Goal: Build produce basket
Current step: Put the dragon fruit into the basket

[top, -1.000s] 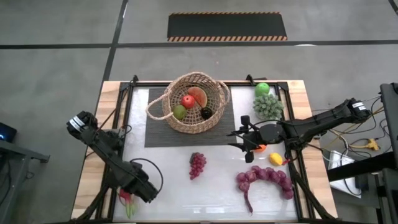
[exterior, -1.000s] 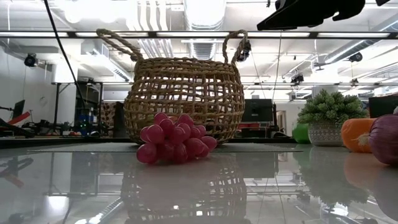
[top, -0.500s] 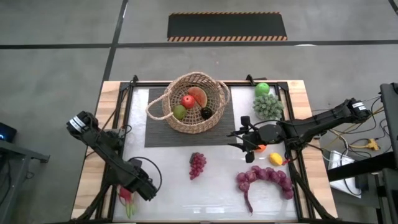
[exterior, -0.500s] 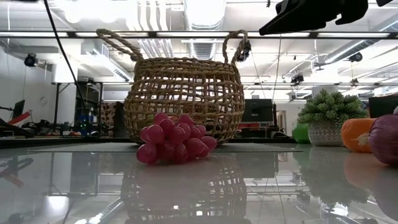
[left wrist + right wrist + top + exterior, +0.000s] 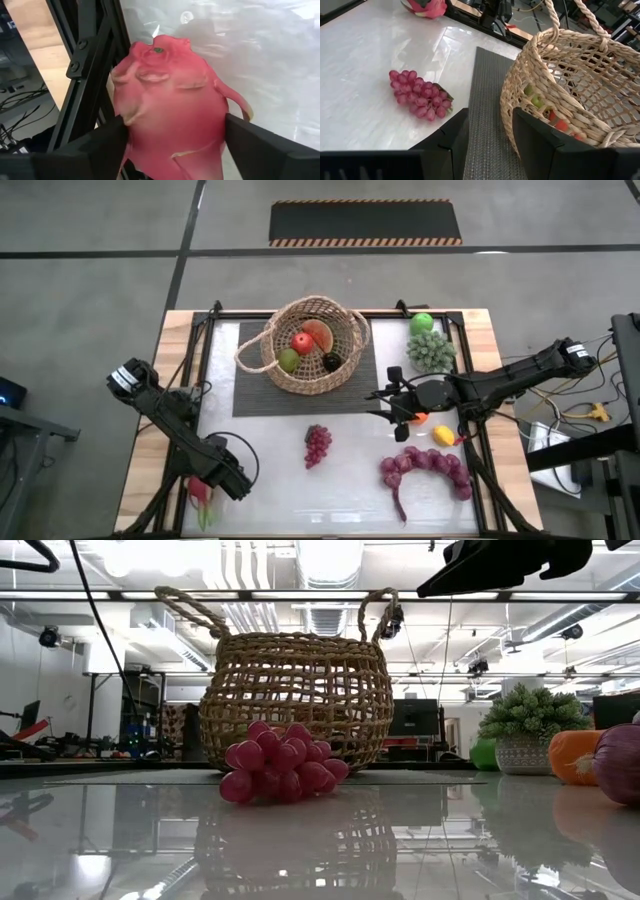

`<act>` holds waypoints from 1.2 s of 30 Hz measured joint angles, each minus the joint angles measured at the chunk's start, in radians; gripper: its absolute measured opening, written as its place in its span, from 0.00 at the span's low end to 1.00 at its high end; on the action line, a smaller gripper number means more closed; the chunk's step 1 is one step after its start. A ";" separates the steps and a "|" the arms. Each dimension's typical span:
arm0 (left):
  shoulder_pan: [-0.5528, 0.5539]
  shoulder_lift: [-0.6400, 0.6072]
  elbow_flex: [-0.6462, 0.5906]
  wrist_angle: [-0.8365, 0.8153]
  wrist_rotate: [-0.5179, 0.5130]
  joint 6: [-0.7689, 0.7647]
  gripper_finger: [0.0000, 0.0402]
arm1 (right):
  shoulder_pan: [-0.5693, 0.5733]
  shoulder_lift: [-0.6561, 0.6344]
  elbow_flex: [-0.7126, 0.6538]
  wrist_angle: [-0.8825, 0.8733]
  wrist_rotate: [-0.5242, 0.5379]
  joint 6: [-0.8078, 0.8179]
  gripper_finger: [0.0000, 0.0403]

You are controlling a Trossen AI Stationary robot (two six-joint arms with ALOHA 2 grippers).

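The woven basket (image 5: 315, 370) stands on a dark mat (image 5: 250, 395) at the far middle. It holds a red apple (image 5: 302, 341), a watermelon slice (image 5: 318, 333), a green apple (image 5: 288, 360) and a dark fruit (image 5: 331, 362). My left gripper (image 5: 212, 483) is at the table's near left corner, closing around the pink dragon fruit (image 5: 170, 100). My right gripper (image 5: 385, 405) is open and empty to the right of the basket, above the table; its own view (image 5: 492, 127) looks at the basket (image 5: 570, 85). A small grape bunch (image 5: 317, 444) lies on the table in the middle. My left gripper is closing on the dragon fruit's body with its two fingers (image 5: 100, 145), one on each opposite side (image 5: 131, 117). The fruit's tip with a green spot (image 5: 158, 49) points away from the wrist. Whether the fruit is clear of the table, I cannot tell.
An orange (image 5: 420, 418) and a lemon (image 5: 443, 435) lie under my right arm. A string of purple onions lies near right. A green apple (image 5: 422, 323) and a leafy clump (image 5: 430, 350) stand far right. A black frame (image 5: 85, 65) edges the table.
My left gripper has shifted a little at the near left corner. My right gripper has kept still.
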 joint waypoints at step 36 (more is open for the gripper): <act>0.143 -0.043 0.220 0.972 -1.428 2.116 0.59 | -0.009 0.139 -0.056 0.571 -0.108 0.135 0.75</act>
